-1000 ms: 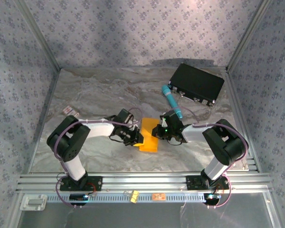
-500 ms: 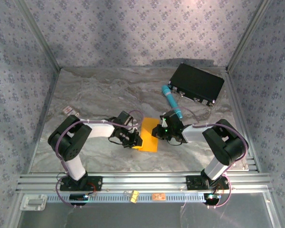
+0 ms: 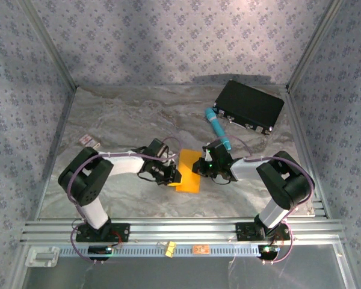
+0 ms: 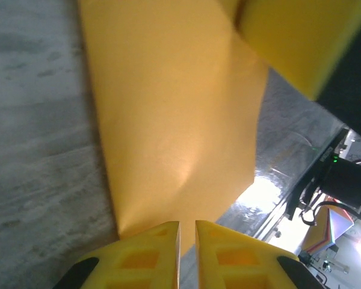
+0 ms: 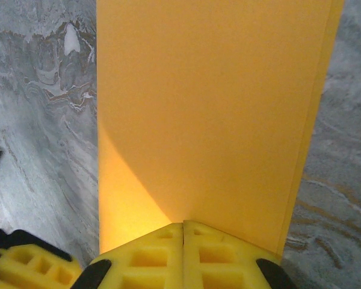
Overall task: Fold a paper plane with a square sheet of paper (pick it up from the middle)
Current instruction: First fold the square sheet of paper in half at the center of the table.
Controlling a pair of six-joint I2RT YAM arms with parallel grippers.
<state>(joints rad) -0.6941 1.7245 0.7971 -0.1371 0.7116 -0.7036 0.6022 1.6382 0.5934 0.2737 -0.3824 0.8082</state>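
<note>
The square sheet of paper (image 3: 189, 171) is bright orange-yellow and folded into a narrow rectangle, lying mid-table between both grippers. My right gripper (image 3: 200, 167) is shut on its right edge; in the right wrist view its fingertips (image 5: 183, 224) meet at the paper (image 5: 210, 108), where a second layer shows along the right side. My left gripper (image 3: 171, 176) sits at the paper's left edge. In the left wrist view its jaws (image 4: 187, 232) stand a narrow gap apart at the paper's (image 4: 174, 120) near corner, with table showing through the gap.
A teal pen-like cylinder (image 3: 218, 128) lies just behind the right gripper. A black box (image 3: 249, 106) sits at the back right, and a small white-and-red card (image 3: 90, 141) at the left. Metal frame posts and a rail (image 3: 180, 229) border the table.
The left gripper has shifted slightly at the paper's left edge and its jaws have eased apart a little. The paper's outline is about the same. The right gripper has stayed put.
</note>
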